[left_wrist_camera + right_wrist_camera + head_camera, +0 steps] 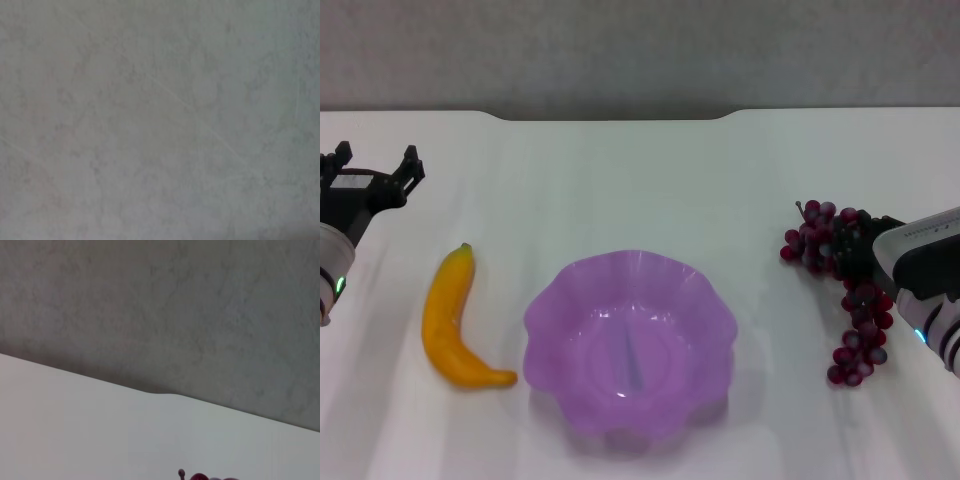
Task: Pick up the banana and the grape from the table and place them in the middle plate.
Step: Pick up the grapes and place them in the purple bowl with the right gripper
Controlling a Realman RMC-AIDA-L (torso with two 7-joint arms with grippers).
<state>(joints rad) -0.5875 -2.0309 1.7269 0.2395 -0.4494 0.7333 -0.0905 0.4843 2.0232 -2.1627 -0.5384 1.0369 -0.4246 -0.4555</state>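
Right gripper (860,250) hidden among grape (850,300); can't tell if fingers open or closed. Part of grape bunch covered by right arm. Right arm cut off by head view's edge. Left arm also cut off at edge. Right wrist view shows only top bit of grape (202,476). Left wrist view: blurry grey only.

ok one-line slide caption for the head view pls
Empty middle plate on the table, banana left, right gripper at the grape, left gripper open beyond the banana.
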